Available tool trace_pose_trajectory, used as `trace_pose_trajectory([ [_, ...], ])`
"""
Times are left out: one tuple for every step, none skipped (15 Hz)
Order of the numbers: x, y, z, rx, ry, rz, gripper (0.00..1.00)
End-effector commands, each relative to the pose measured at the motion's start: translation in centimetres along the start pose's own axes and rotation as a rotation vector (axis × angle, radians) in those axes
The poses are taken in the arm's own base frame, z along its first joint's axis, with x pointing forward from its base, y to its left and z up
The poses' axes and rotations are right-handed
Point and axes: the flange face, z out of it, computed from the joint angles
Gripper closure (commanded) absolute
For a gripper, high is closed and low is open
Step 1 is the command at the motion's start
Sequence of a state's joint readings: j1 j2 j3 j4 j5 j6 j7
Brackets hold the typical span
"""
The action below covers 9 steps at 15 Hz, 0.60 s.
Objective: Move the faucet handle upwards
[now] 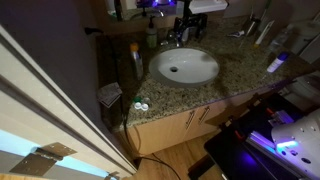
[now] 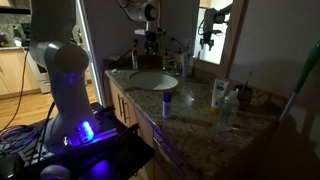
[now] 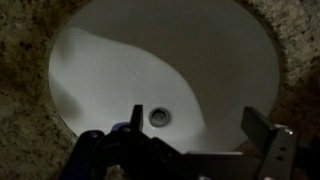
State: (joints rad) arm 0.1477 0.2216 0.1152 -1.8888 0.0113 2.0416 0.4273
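Observation:
The white oval basin [image 1: 184, 66] is set in a speckled granite counter and also shows in an exterior view [image 2: 152, 80]. The short silver faucet with its handle [image 1: 174, 40] stands at the basin's back edge, small and dim [image 2: 150, 62]. My gripper [image 1: 186, 26] hangs above the basin. In the wrist view the gripper [image 3: 198, 125] is open, with its fingers wide apart over the basin [image 3: 160, 60] and its drain [image 3: 159, 117]. A dark shape low between the fingers cannot be made out. The handle is not clear in the wrist view.
A green soap bottle [image 1: 152, 38] stands beside the faucet. An amber bottle [image 1: 135, 60] and a small case [image 1: 140, 106] sit on the counter. Bottles [image 2: 166, 100] [image 2: 218, 97] stand on the counter. A mirror and wall are behind the faucet.

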Motion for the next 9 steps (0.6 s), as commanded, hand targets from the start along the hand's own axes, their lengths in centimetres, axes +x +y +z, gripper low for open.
trace_pose_trajectory([
  [4.4,2.7,0.3,0.040,0.109,0.078,0.00],
  [5.8,3.6,0.0,0.050,0.148,0.094,0.00],
  [7.0,4.2,-0.1,0.066,0.181,0.113,0.00],
  [8.2,4.4,0.0,0.073,0.199,0.128,0.00],
  [5.8,4.2,-0.3,0.057,0.165,0.104,0.00],
  [6.5,4.7,-0.2,0.058,0.173,0.113,0.00],
  [6.5,4.7,0.0,0.057,0.170,0.114,0.00],
  [6.4,4.5,0.0,0.057,0.169,0.110,0.00],
  [6.3,4.2,-0.1,0.058,0.170,0.105,0.00],
])
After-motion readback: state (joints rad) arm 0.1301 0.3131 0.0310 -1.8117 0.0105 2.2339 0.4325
